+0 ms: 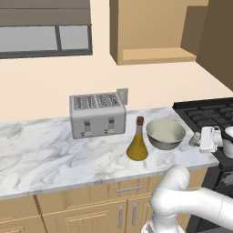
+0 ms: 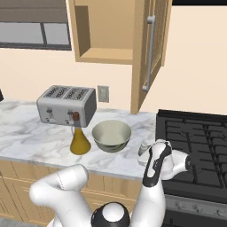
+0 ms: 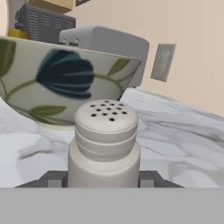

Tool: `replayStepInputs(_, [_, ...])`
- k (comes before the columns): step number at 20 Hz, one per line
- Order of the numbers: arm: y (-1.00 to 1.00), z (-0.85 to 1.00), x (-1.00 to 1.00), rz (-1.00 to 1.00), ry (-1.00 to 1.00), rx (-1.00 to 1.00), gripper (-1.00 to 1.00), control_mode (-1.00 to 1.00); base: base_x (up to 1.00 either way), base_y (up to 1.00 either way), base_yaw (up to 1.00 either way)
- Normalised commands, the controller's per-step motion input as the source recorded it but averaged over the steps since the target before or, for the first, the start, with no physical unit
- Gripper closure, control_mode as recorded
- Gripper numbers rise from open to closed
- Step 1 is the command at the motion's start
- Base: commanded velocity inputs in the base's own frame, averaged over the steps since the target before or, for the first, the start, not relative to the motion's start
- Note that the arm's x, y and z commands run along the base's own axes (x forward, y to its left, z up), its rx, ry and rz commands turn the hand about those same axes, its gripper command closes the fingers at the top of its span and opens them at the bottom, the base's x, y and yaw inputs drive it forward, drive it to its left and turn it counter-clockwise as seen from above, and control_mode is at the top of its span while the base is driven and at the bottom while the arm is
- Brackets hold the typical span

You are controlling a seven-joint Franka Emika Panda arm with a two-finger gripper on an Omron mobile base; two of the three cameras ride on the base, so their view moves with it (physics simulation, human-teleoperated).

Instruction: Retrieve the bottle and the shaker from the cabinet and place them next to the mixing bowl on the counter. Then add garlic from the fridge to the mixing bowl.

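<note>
My gripper [image 3: 103, 179] is shut on the shaker [image 3: 105, 144], a pale cylinder with a holed cap, held upright low at the counter [image 1: 41, 150] just right of the mixing bowl [image 1: 165, 133]. Whether its base touches the marble I cannot tell. From the right base view the shaker [image 2: 144, 147] peeks out beside the hand [image 2: 153, 162], close to the bowl [image 2: 111, 135]. The bottle [image 1: 137, 145] of yellow oil stands upright left of the bowl. The wall cabinet [image 1: 152, 32] above is open, its shelf bare. The fridge and the garlic are out of view.
A silver toaster [image 1: 97, 114] stands behind the bottle against the wall. A black stove [image 2: 195, 137] adjoins the counter's right end, right beside my hand. The open cabinet door [image 2: 150, 53] hangs to the right of the bowl, toward the stove. A wall outlet [image 3: 162, 62] is behind the toaster.
</note>
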Motion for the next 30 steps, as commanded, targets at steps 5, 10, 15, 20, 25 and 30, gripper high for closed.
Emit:
replayStepInputs(5, [0.24,-0.08,0.00,0.03,0.05,0.00,1.00,-1.00,0.00,0.00,0.00])
replayStepInputs(10, [0.29,-0.14,0.00,0.04,0.08,0.00,1.00,-1.00,0.00,0.00,0.00])
replayStepInputs(15, [0.29,-0.14,0.00,0.06,0.08,0.02,1.00,-1.00,0.00,0.00,0.00])
replayStepInputs(20, [0.23,-0.20,0.00,0.04,0.01,0.01,1.00,-1.00,0.00,0.00,0.00])
replayStepInputs(25, [0.20,-0.23,0.00,0.03,0.00,0.00,1.00,-1.00,0.00,0.00,0.00])
replayStepInputs(30, [0.34,-0.12,0.00,0.01,0.01,0.00,1.00,-1.00,0.00,0.00,0.00])
